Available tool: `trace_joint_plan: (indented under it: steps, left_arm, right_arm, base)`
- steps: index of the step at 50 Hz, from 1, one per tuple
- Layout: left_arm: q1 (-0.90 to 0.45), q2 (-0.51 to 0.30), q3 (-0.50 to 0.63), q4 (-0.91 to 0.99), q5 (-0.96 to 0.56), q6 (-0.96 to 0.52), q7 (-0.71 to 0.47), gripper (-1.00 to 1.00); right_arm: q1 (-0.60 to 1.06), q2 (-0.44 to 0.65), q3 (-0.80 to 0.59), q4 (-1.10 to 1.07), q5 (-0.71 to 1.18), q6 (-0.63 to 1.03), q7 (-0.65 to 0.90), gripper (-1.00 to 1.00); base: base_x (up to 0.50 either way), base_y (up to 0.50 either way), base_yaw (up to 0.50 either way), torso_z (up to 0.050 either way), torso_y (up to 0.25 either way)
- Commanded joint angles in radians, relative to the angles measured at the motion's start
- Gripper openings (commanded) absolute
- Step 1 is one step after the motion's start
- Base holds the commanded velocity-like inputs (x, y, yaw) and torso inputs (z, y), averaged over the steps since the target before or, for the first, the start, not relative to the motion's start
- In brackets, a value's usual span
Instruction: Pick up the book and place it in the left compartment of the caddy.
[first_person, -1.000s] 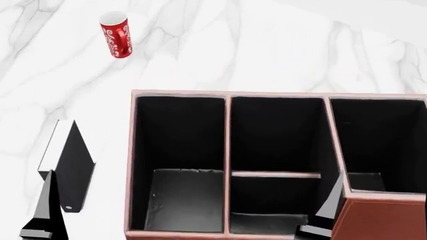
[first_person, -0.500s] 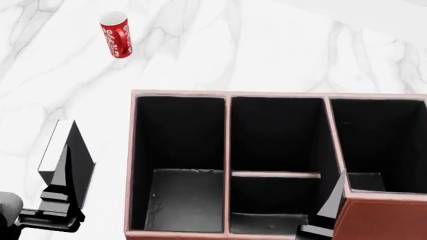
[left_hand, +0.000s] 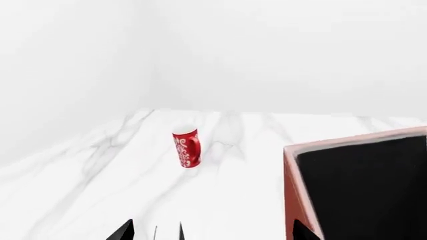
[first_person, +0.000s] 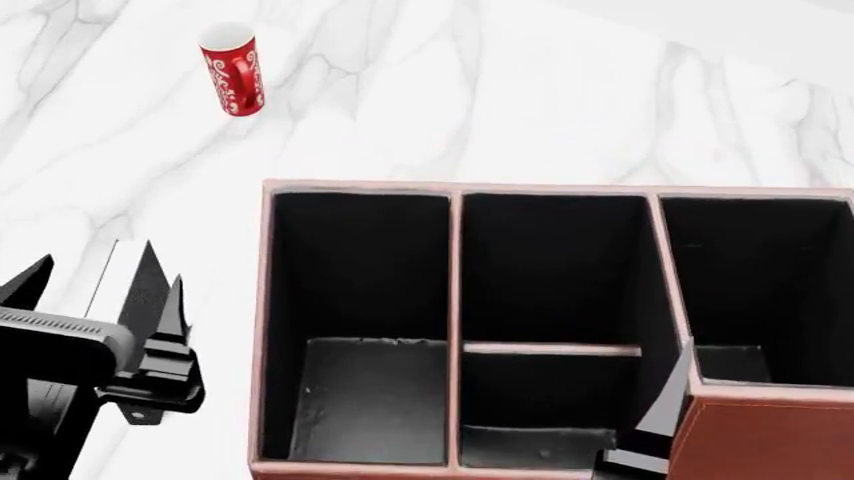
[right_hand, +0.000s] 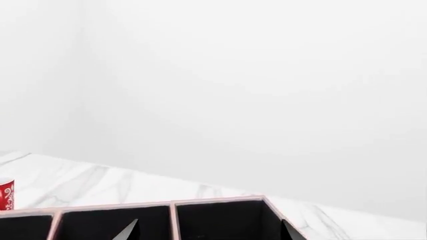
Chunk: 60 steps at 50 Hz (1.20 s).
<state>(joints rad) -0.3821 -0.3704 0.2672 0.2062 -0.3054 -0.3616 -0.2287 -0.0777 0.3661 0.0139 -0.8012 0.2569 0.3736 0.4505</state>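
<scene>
I can read no writing anywhere; the only markings are the white curling pattern on the red mug (first_person: 232, 70), at the upper left of my head view, and on the book (first_person: 136, 285) no label shows from here. The bench (first_person: 534, 90) is white marble with grey veins, and both wrist views show plain pale walls behind it. The book stands upright at the lower left of the head view, black cover and a strip of white page edges showing, well apart from the mug and beside the caddy (first_person: 761, 435) without touching it. My left gripper (first_person: 100, 290) sits over the book with its jaws spread, one dark finger on either side and not pressed onto the cover as far as I can see. The caddy fills the lower right, reddish-brown outside, black inside, pale pink rims; the left compartment (first_person: 360, 320) is the bay nearest the book. My right gripper (right_hand: 208, 231) shows only two finger tips held apart at the bottom of its wrist view, at the caddy's near side.
</scene>
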Motion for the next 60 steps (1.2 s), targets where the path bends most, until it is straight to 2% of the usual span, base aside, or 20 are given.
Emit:
trace_joint_plan:
  steps: [1, 23, 60]
  left_arm:
    - [-0.056, 0.019, 0.039, -0.165, 0.044, 0.033, 0.018, 1.00]
    - [-0.108, 0.041, 0.032, -0.352, 0.033, 0.030, 0.029, 1.00]
    - [-0.149, 0.075, -0.011, -0.596, -0.002, 0.157, 0.061, 1.00]
  right_arm:
    - [0.001, 0.003, 0.001, -0.001, 0.005, 0.001, 0.004, 1.00]
    - [0.006, 0.008, -0.010, 0.005, 0.011, 0.002, 0.007, 1.00]
    - [0.007, 0.017, -0.020, 0.009, 0.015, -0.003, 0.016, 1.00]
  base:
    - [0.00, 0.00, 0.00, 0.000, 0.000]
    - [0.00, 0.00, 0.00, 0.000, 0.000]
    - [0.00, 0.00, 0.00, 0.000, 0.000]
